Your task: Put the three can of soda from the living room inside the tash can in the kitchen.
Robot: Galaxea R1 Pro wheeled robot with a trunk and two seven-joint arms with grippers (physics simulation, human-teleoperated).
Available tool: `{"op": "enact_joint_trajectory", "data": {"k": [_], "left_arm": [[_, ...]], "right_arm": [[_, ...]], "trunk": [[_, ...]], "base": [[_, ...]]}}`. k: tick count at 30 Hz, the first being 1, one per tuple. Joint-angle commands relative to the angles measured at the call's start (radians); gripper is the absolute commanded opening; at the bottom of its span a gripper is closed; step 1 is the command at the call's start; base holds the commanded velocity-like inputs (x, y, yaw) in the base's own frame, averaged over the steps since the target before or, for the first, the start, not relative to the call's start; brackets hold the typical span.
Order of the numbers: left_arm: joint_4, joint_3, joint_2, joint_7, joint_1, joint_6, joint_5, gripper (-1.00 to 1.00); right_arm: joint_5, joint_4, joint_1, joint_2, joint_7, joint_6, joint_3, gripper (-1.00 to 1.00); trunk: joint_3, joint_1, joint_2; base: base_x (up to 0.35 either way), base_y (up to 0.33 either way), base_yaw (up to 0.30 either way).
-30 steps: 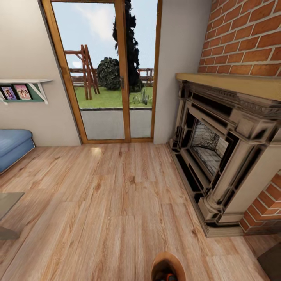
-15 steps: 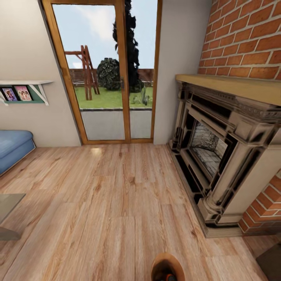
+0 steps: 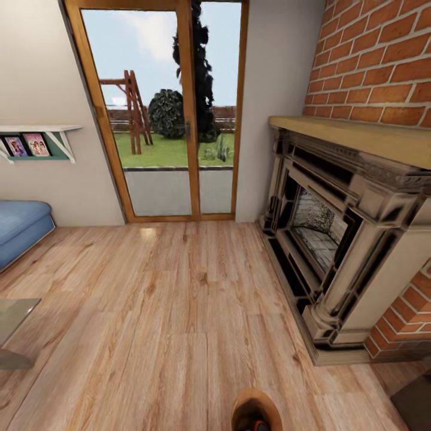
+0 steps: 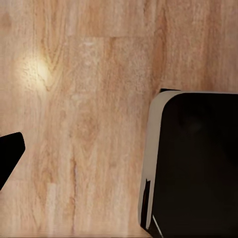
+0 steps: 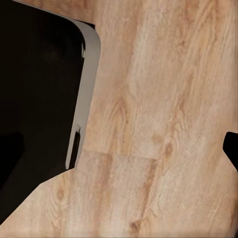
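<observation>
Head view: the living room, with wood-framed glass doors (image 3: 161, 114) ahead, a red brick fireplace (image 3: 341, 239) at right, a blue sofa (image 3: 21, 230) and the corner of a glass-topped low table (image 3: 13, 317) at left. At the lower edge stands the tash can (image 3: 256, 408), its tan-brown inside up, an orange can of soda (image 3: 260, 425) just visible within. Wrist views: wood floor (image 4: 89, 124) and the robot's dark, pale-edged base (image 4: 198, 163). Whether either gripper is open or closed cannot be told; only dark slivers show.
</observation>
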Motion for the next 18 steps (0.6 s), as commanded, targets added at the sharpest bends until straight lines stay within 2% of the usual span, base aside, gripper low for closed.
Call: {"op": "enact_joint_trajectory", "data": {"k": [1,18], "left_arm": [[0.000,0.000,0.000,0.000,0.003,0.000,0.000,1.00],[0.005,-0.002,0.005,0.000,0.059,0.011,-0.008,1.00]], "right_arm": [[0.000,0.000,0.000,0.000,-0.002,0.000,0.000,1.00],[0.000,0.001,0.001,0.000,-0.010,0.000,0.000,1.00]], "trunk": [[0.003,-0.004,0.007],[0.057,-0.069,0.126]], "base": [[0.000,0.000,0.000],[0.000,0.000,0.000]]}}
